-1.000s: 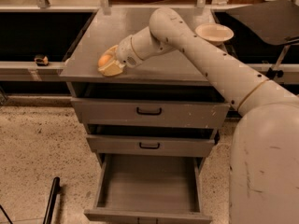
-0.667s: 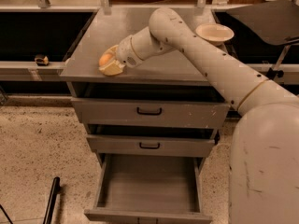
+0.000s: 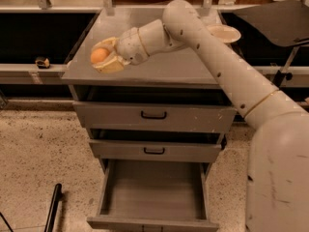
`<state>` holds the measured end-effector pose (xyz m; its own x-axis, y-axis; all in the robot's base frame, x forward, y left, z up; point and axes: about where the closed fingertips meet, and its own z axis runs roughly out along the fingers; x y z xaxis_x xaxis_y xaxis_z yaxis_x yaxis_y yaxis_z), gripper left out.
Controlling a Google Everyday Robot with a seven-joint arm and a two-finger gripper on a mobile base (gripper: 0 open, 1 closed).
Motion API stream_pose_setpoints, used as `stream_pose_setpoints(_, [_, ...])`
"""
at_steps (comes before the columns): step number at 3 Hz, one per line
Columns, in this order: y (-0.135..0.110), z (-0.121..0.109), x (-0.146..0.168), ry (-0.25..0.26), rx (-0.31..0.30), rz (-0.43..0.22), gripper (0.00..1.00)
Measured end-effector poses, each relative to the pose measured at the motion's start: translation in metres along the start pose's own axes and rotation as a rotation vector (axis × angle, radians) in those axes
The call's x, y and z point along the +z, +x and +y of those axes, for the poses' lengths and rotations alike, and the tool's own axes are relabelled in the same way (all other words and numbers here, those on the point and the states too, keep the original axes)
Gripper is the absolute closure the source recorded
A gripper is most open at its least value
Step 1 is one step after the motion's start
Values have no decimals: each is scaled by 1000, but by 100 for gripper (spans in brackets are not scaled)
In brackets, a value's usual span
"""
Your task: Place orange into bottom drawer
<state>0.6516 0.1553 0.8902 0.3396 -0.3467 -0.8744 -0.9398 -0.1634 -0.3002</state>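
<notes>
One orange, one bowl, three drawers at a single grey cabinet (image 3: pixel 159 71).

My one gripper (image 3: pixel 103 58), at the left front corner of the cabinet top, clasps the only orange (image 3: pixel 98 55). I count three drawers below: the top drawer (image 3: pixel 116 117) and the middle drawer (image 3: pixel 116 150), with one black handle apiece, two in all, and the one bottom drawer (image 3: pixel 154 195), pulled open. One cream bowl (image 3: pixel 223 33) stands at the far right.

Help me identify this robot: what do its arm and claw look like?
The arm is a smooth cream-white tube with rounded joints, thin tan seam rings and small dark dots. No cables show. The claw, at the left front of the cabinet top, has pale yellowish curved fingers.
</notes>
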Motion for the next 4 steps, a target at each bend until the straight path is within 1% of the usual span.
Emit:
stream_pose_setpoints(1, [-12, 33, 9, -82, -87, -1, 100])
stream_pose_setpoints(2, [29, 66, 23, -135, -14, 160, 100])
stream_pose_setpoints(3, [42, 80, 32, -167, 23, 190, 100])
stream_pose_setpoints(4, [67, 79, 26, -112, 86, 234, 100])
